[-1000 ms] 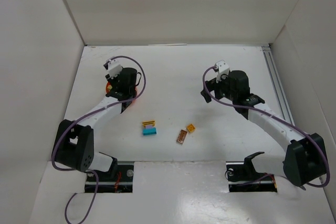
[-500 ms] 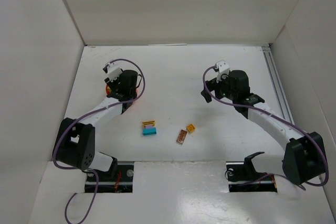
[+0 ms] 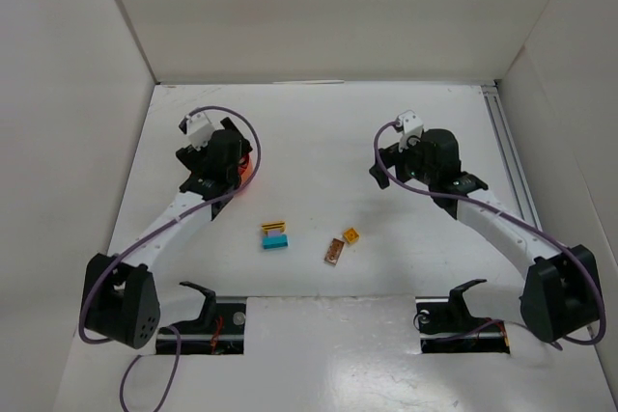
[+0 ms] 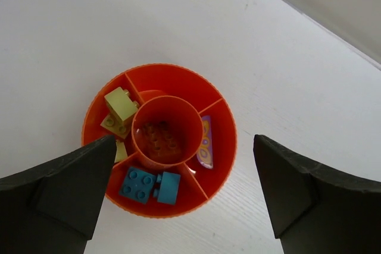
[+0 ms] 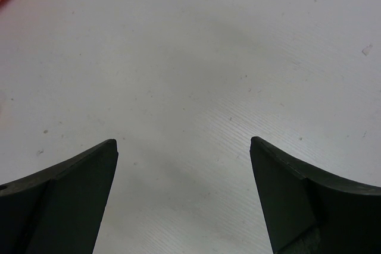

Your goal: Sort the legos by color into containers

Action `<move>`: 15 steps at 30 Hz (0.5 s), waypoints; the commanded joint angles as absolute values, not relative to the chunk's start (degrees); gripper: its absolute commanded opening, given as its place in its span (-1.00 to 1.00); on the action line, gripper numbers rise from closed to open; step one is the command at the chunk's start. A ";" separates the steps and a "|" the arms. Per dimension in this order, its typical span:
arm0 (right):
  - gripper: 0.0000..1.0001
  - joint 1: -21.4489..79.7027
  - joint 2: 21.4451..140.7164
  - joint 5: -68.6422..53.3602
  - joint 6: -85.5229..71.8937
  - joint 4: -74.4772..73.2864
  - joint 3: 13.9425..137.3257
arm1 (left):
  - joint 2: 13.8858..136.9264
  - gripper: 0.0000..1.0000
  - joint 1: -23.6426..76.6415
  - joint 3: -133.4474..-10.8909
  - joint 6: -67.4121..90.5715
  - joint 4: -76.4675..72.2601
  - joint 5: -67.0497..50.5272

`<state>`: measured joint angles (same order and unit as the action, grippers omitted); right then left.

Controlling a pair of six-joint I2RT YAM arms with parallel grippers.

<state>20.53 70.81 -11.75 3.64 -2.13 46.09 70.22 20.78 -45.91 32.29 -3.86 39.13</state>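
Toward the bench's left edge I see the round orange plastic bowl (image 4: 172, 81) part-filled. Loose small plastic bricks (image 3: 275, 238) are left, and both jaws are open.

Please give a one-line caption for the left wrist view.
Open left gripper above a divided orange bowl, with teal, lime and brown legos in separate compartments.
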 commanded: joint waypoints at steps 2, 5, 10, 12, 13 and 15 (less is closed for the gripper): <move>0.93 20.13 67.85 -13.01 3.43 0.53 45.71 | 66.36 0.98 19.26 -51.93 33.65 5.60 31.92; 0.93 20.13 65.40 -12.30 3.43 0.53 44.65 | 67.59 0.98 18.63 -59.05 36.12 15.95 29.54; 0.95 20.13 61.97 -11.60 3.43 0.53 42.98 | 68.99 0.98 16.18 -63.63 37.62 22.32 24.01; 0.95 20.13 60.57 -11.60 3.43 0.53 42.37 | 68.99 0.98 12.24 -63.63 37.62 22.32 18.23; 0.95 20.13 60.56 -11.60 3.43 -0.08 42.36 | 68.30 0.98 11.00 -63.63 37.62 22.32 16.71; 0.95 20.13 58.89 -11.60 3.43 -0.78 41.75 | 67.59 0.98 8.71 -62.58 36.48 21.10 14.95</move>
